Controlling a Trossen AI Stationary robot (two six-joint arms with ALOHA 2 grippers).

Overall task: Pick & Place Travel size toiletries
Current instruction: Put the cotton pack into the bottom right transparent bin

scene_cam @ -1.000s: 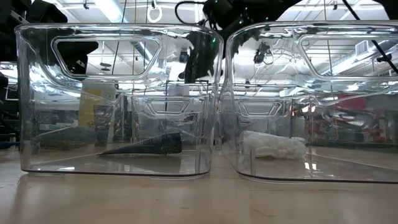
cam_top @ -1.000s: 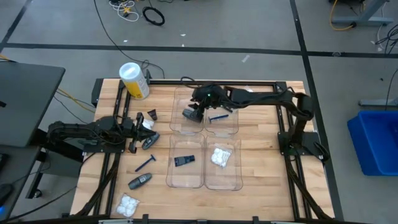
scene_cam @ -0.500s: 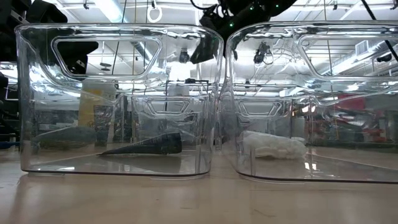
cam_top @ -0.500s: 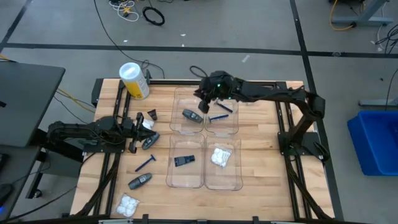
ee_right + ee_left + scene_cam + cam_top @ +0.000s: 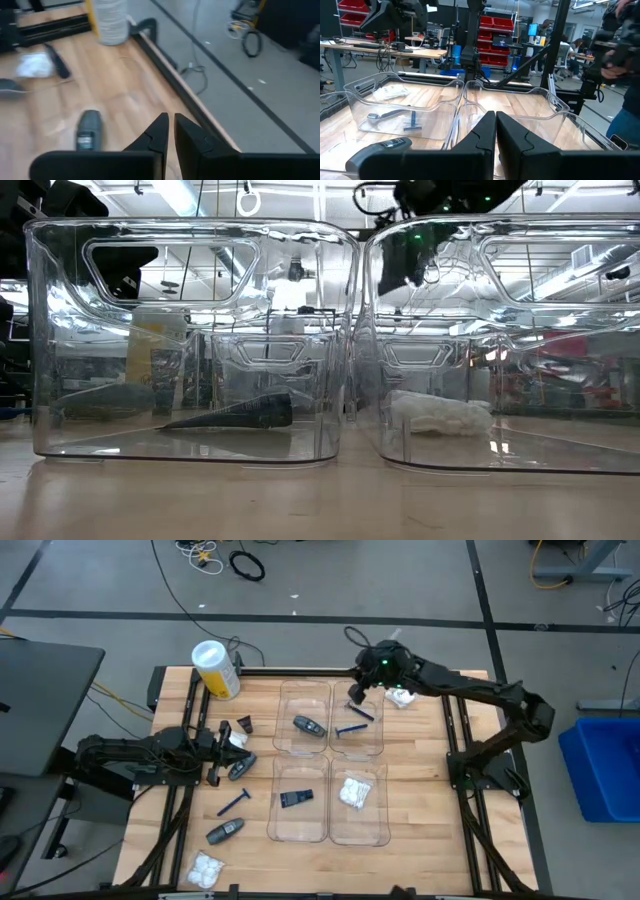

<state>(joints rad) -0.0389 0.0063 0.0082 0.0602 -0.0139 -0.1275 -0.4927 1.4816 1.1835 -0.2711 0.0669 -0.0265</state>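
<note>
Four clear trays [image 5: 330, 762] stand mid-table. The far-left one holds a dark grey tube [image 5: 309, 725], the far-right one blue razors [image 5: 352, 728], the near-left one a flat black squeeze tube, the near-right one a white packet [image 5: 440, 412]. Loose on the left part of the table lie a razor [image 5: 234, 802], two tubes [image 5: 225, 831], a cone [image 5: 244, 725] and packets [image 5: 207, 868]. My right gripper [image 5: 356, 692] hangs shut and empty above the far-right tray's far rim. My left gripper [image 5: 222, 745] rests shut at the table's left.
A big yellow-and-white cylinder [image 5: 216, 670] lies at the far left corner. Another white packet [image 5: 402, 696] lies on the wood right of the far-right tray, beside my right arm. Bare wood shows along the table's right side and near edge.
My right gripper has risen from low over the far-left tray and swung toward the table's right and far edge. The dark grey tube that it stood over now lies uncovered on that tray's floor.
</note>
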